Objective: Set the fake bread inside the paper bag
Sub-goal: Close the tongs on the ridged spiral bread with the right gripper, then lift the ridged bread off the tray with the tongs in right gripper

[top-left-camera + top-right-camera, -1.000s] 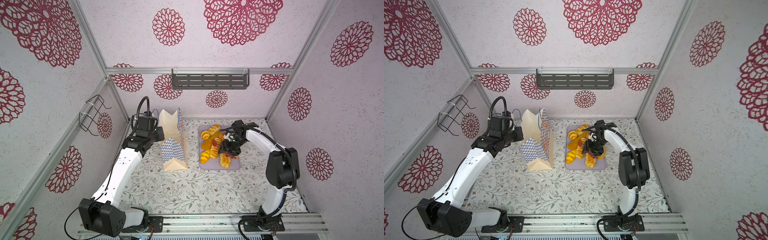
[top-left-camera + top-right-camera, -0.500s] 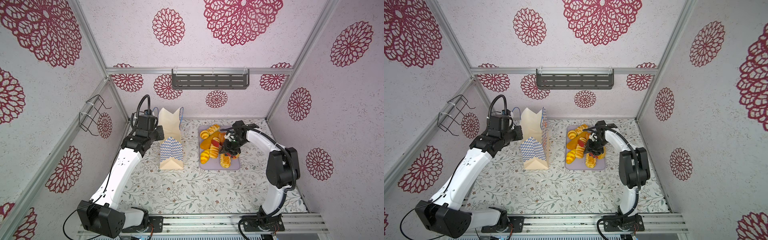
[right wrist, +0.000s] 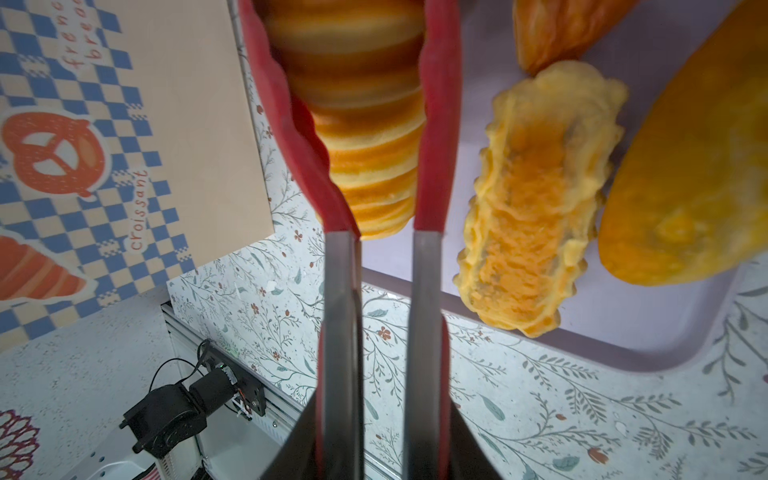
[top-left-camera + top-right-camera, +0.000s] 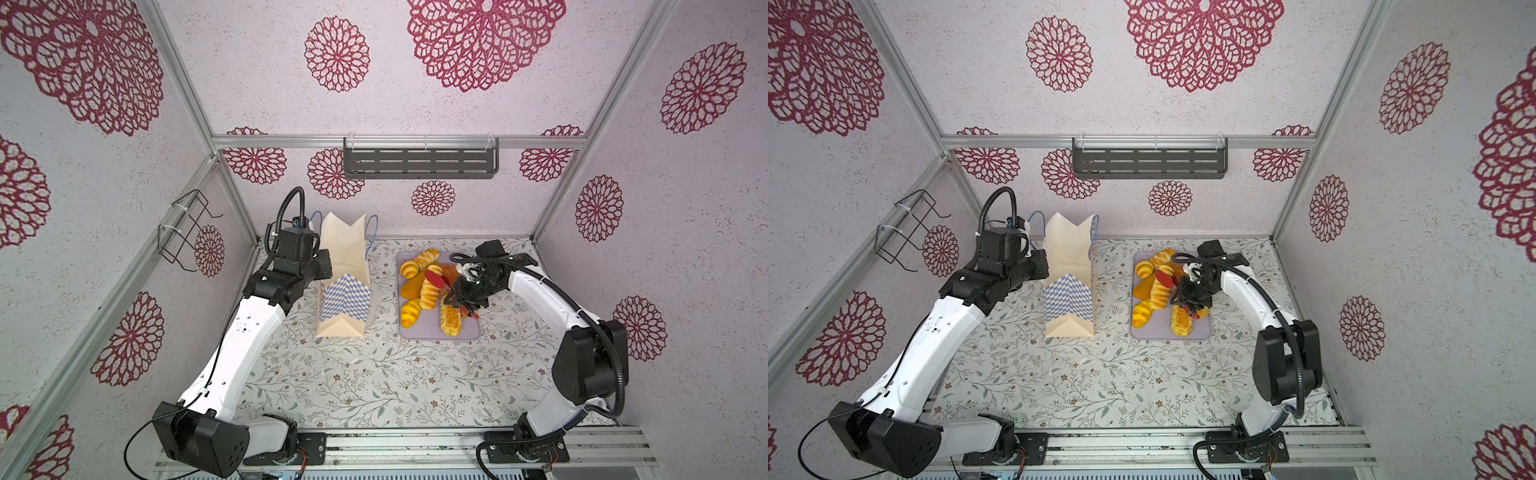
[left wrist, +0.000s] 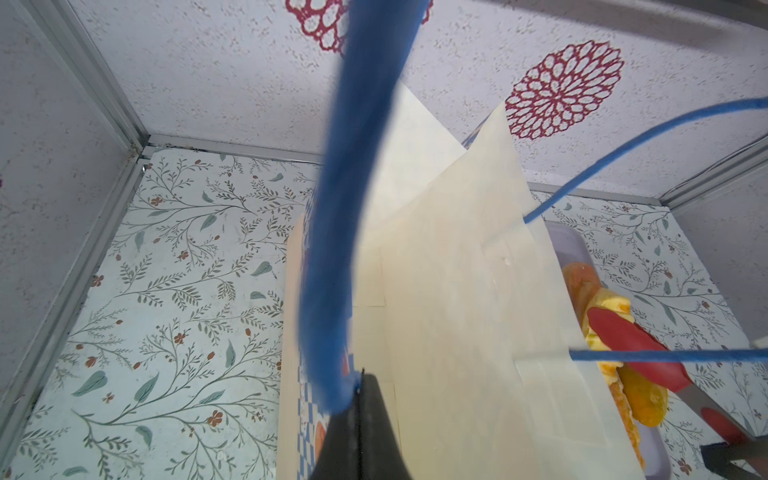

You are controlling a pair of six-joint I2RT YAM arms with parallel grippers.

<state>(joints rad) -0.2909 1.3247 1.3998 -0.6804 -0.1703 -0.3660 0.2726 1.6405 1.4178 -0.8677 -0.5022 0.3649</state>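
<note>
The fake bread [image 4: 451,326] lies heaped on the lilac tray [image 4: 428,332], which sits on the table [image 4: 374,386] toward its far right corner. The paper bag [image 4: 345,291] stands upright just left of the tray, near the far edge; its inside is hidden, so nothing shows whether any bread is in it.

One ridged roll [image 3: 365,124] sits between the red tips of the tongs [image 3: 436,124], and the right gripper [image 4: 459,296] is clenched on the tongs' metal arms. Whether the roll is clear of the tray cannot be told.

The roll looks glossy, and the tips pinch it only along its sides. A weak squeeze or a quick swing could let it slide out and drop on the table between tray and bag. The tongs could also twist in the claw, since they are a tool held second-hand. The braided pastry [image 3: 536,199] and the smooth loaf [image 3: 685,166] lie close by, and a low lift could nudge them toward the tray's rim.

The left gripper [image 5: 360,388] is clamped shut on one blue cord handle [image 5: 353,187], so the bag is steadied by a slack cord alone. In the left wrist view its paper panels stand close together, so the mouth is likely narrow. The roll may catch the rim and tip the bag. The other cord [image 5: 665,354] loops on the tray side and could snag the tongs.
</note>
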